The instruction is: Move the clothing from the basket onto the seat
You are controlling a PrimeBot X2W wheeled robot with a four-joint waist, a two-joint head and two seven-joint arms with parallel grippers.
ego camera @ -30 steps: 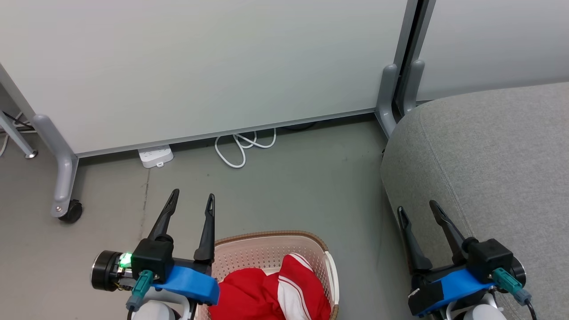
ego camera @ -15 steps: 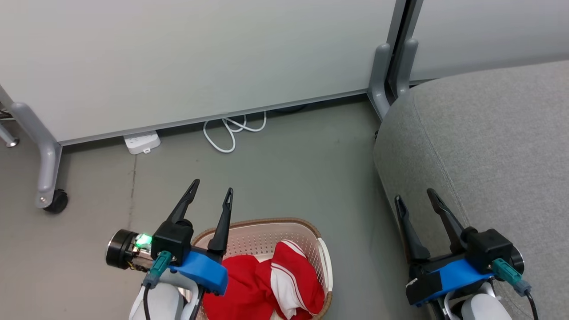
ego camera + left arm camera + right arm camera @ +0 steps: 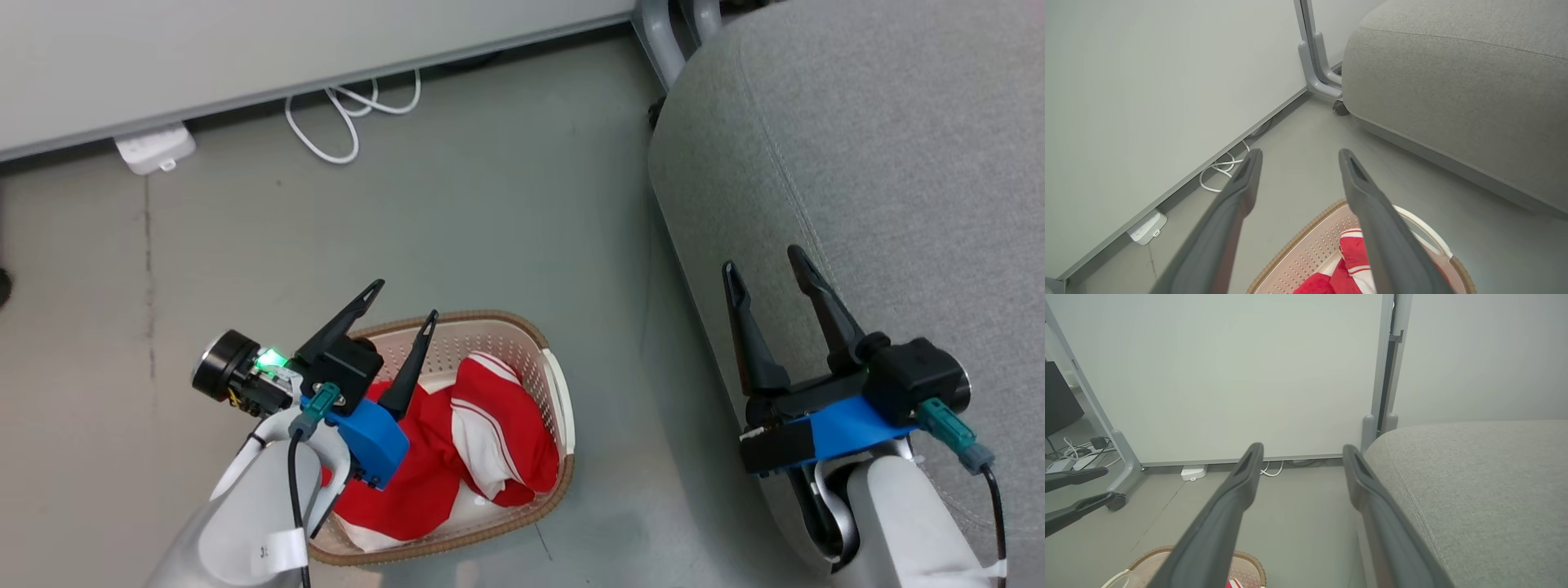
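Smooth grey-green floor [image 3: 506,212], with a thin dark seam [image 3: 148,269] at left. A pale partition panel [image 3: 245,49] runs along the upper edge. At its foot lie a white power strip [image 3: 153,147] and a looped white cable [image 3: 343,122]. A grey frame leg [image 3: 1124,457] ends in a black castor [image 3: 1117,501].

left arm [image 3: 245,523] hides part of basket [image 3: 498,341]

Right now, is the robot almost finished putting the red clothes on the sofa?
Not yet. Done: nothing, as no clothing lies on the grey seat. In hand: the left gripper hangs open above the basket, holding nothing. The right gripper is open and empty by the seat's edge. Left: all the red clothing lies in the basket and must be lifted across.
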